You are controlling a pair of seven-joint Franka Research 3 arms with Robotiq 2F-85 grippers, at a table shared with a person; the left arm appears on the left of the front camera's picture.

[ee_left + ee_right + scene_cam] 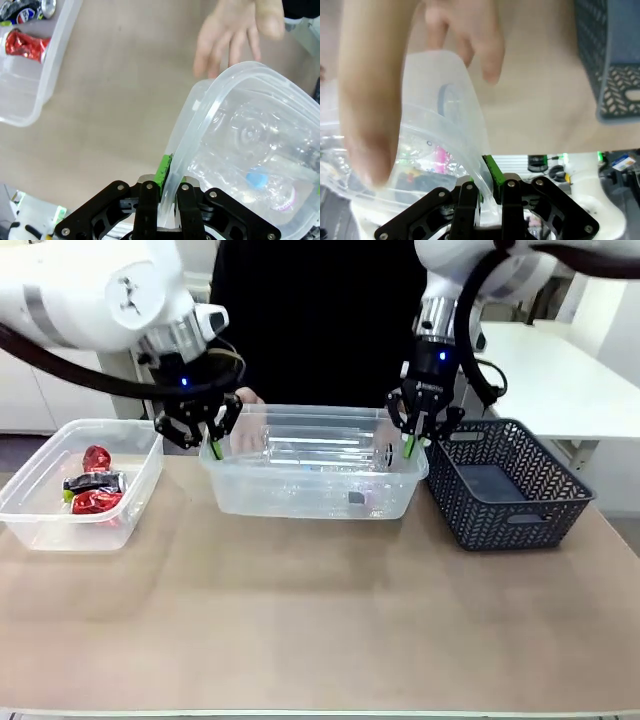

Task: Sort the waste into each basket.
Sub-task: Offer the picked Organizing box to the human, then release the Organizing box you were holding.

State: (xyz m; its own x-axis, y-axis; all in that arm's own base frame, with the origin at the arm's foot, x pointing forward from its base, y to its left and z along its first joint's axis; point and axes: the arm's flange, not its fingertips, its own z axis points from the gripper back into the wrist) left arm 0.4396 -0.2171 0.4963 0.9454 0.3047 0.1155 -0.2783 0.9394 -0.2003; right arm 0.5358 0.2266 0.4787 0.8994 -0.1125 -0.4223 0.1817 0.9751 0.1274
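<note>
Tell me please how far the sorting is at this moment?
Sorting looks done: the red cans lie in the left clear tub, the clear bottles in the middle tub. In hand: the left gripper and right gripper are each shut on an end rim of the middle tub, with a person's hand close by. No loose waste lies on the table. The lattice basket holds no waste.

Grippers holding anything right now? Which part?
Both hold the middle tub by its rim: left gripper at one end, right gripper at the other, each shut on the rim.
</note>
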